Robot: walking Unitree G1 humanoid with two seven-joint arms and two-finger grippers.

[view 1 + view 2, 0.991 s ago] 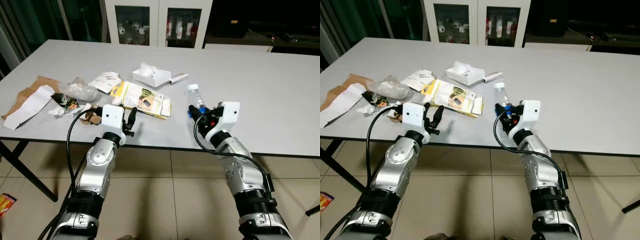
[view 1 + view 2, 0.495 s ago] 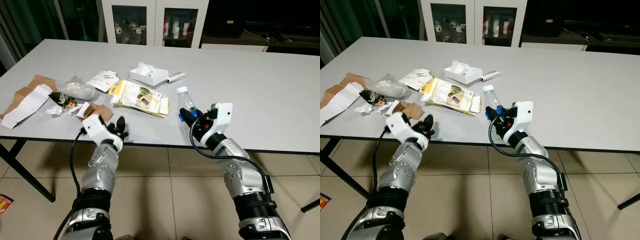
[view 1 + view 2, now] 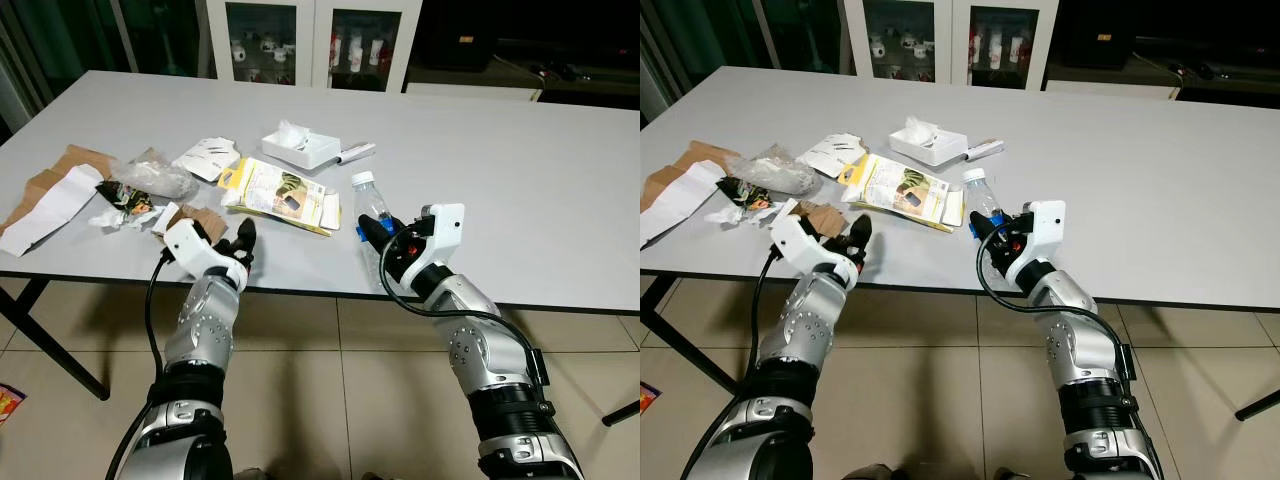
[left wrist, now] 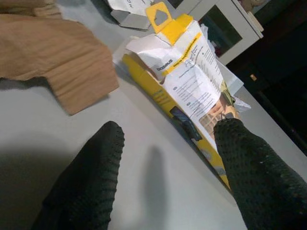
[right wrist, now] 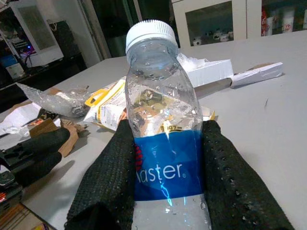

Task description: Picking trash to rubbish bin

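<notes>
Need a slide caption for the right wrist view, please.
Right gripper grips a clear bottle with blue label, litter on the table behind.

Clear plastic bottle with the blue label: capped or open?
Capped: a white cap sits on the clear plastic bottle, gripped by the right gripper.

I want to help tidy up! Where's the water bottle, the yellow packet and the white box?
water bottle (image 5: 165,129): right wrist view, clear body above blue label.
yellow packet (image 3: 283,194): left eye view, printed front.
white box (image 3: 310,151): left eye view, front wall.
</notes>
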